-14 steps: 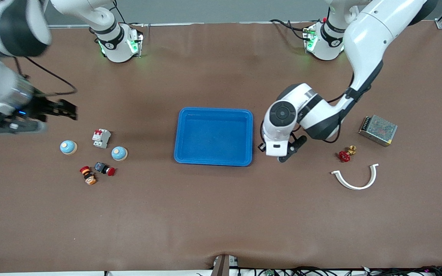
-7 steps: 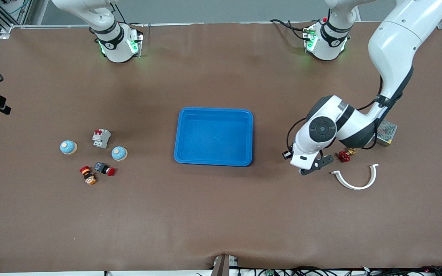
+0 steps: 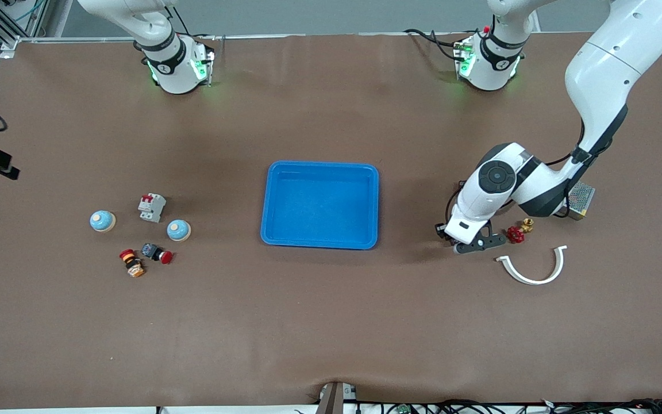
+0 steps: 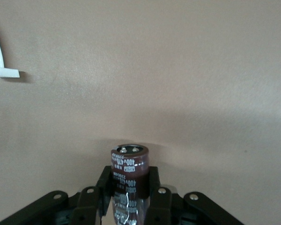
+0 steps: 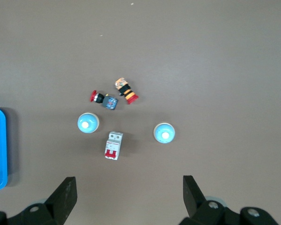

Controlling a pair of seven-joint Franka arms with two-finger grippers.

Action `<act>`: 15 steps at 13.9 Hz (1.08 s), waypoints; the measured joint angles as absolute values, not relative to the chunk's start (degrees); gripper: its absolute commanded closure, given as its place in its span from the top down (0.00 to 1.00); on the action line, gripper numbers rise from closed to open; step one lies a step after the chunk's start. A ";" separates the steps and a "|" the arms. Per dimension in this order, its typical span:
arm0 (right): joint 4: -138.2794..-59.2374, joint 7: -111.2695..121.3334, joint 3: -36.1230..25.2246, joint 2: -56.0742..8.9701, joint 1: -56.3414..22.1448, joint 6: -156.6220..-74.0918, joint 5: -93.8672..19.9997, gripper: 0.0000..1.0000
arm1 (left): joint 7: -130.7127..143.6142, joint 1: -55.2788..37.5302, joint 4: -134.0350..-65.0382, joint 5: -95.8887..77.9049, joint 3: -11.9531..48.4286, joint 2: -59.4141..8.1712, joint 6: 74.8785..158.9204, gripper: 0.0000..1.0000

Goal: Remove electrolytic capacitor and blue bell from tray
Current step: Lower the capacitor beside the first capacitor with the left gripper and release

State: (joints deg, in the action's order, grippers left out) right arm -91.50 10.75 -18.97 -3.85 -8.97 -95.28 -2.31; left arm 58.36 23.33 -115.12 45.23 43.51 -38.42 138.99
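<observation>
Brown table (image 3: 331,322), left gripper (image 4: 129,197) clamped on capacitor (image 4: 129,166) seen only by left wrist, right gripper (image 5: 129,199) spread above bells (image 5: 88,123).

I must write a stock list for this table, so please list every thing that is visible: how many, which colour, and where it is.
tray: 1, blue, middle of the table
bells: 2, light blue, toward the right arm's end; second bell
circuit breaker: 1, white and red, between the bells
push buttons: 2, black with red, nearer the front camera than the bells; other button
valve: 1, red and brass, toward the left arm's end
power supply: 1, metal mesh, partly hidden by the left arm
curved bracket: 1, white, nearer the camera than the valve
capacitor: 1, dark brown, in the left claw
left claw: shut on capacitor, beside the valve
right claw: open, over the bells
</observation>
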 measured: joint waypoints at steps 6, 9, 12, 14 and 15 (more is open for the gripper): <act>-88.48 9.23 -18.94 -5.37 -7.60 -95.13 -2.32 1.00 | 50.19 26.24 -117.19 45.25 45.26 -37.69 137.14 0.00; -88.35 9.22 -13.45 -5.38 -3.62 -95.04 -2.31 1.00 | 44.01 33.23 -118.57 45.25 51.24 -37.57 131.56 0.00; -88.34 9.13 -10.61 -5.38 -2.21 -95.04 -2.26 1.00 | 41.67 35.49 -119.18 45.25 53.06 -37.52 129.26 0.00; -88.32 9.11 -10.37 -5.38 -2.03 -95.05 -2.26 1.00 | 41.67 35.35 -119.64 45.25 53.08 -37.53 129.21 0.00; -88.32 9.11 -10.37 -5.38 -1.92 -95.05 -2.26 1.00 | 41.67 35.31 -119.78 45.25 53.09 -37.53 129.21 0.00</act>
